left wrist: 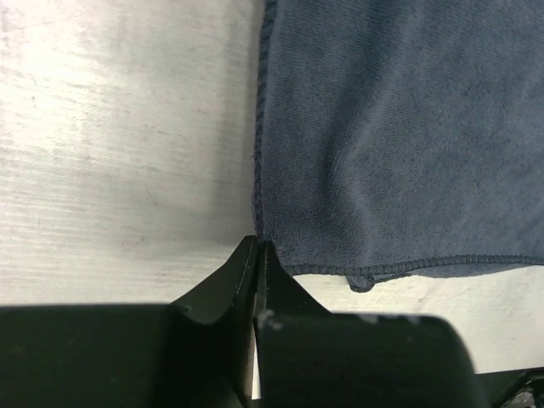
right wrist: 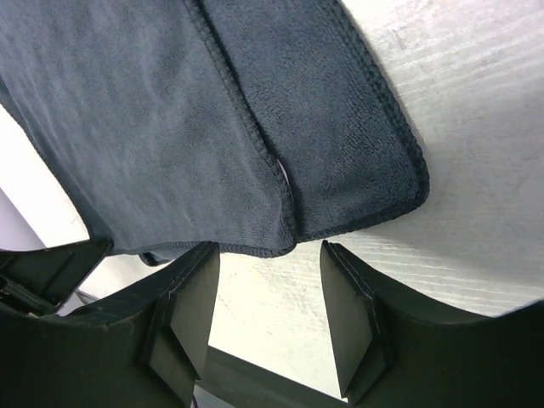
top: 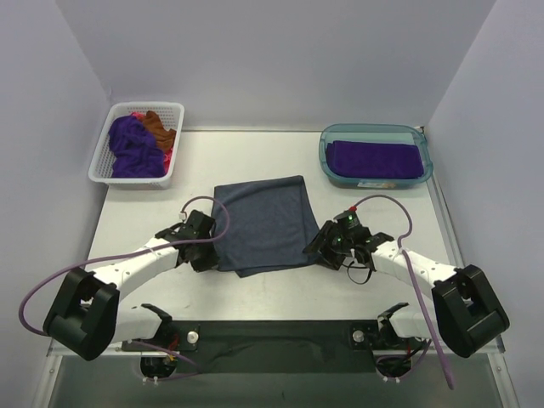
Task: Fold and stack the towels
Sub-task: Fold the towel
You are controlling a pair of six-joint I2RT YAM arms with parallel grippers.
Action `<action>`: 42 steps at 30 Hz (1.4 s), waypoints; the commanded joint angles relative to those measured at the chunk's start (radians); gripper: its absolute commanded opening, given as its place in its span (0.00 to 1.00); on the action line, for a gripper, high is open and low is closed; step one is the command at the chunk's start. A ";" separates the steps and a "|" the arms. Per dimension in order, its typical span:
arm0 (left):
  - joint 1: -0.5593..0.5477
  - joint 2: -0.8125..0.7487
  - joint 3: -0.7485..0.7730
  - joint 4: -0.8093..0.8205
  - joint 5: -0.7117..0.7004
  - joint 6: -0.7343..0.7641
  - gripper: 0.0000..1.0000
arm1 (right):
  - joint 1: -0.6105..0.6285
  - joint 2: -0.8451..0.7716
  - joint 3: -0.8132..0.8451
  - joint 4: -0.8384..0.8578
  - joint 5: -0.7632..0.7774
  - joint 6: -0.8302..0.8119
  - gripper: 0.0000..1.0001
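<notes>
Slate-blue towel (top: 263,225) lay flat mid-desk (top: 255,157), between the two arms. It was doubled over, and the right wrist view showed two hemmed layers, the upper one set slightly back from the lower.

Left pincer (left wrist: 257,246) was at the towel's near-left corner with its jaws narrowed to a thin slit. The corner ran right into the tips and appeared nipped between them. The rest of the cloth lay smooth on the desk, with only a small pucker along the near hem just beside the tips.

Right pincer (right wrist: 268,285) was at the near-right corner, jaws roughly half spread and holding nothing. The fingers (right wrist: 189,297) stood either side of the layered corner. The cloth edge sat just ahead of the tips, with bare desk showing between them.

White lattice basket (top: 100,174) sat at the far-left corner of the desk. It held a crumpled purple towel (top: 132,149), a rust-brown towel (top: 159,127) behind it, and some pink cloth (top: 168,157) along the right side.

Teal tub (top: 326,155) sat far right, with a folded purple towel (top: 374,159) lying flat inside. Basket and tub were both well apart from the slate towel.
</notes>
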State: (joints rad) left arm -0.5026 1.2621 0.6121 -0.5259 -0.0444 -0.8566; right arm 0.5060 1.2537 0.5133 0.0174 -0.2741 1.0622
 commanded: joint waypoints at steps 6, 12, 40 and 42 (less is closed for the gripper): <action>-0.008 -0.085 0.077 0.011 0.044 -0.039 0.00 | 0.034 0.016 -0.048 0.053 0.016 0.113 0.51; -0.008 -0.122 0.161 -0.009 0.098 -0.076 0.00 | 0.045 0.032 -0.061 0.098 0.030 0.148 0.51; -0.001 -0.148 0.282 -0.008 0.156 -0.188 0.00 | 0.045 0.030 -0.029 0.133 0.004 0.214 0.50; 0.001 -0.151 0.275 -0.009 0.155 -0.188 0.00 | 0.045 0.033 -0.018 0.125 0.000 0.217 0.50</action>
State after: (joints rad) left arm -0.5076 1.1149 0.8646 -0.5465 0.0959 -1.0382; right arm 0.5449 1.3106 0.4507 0.1799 -0.2726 1.2678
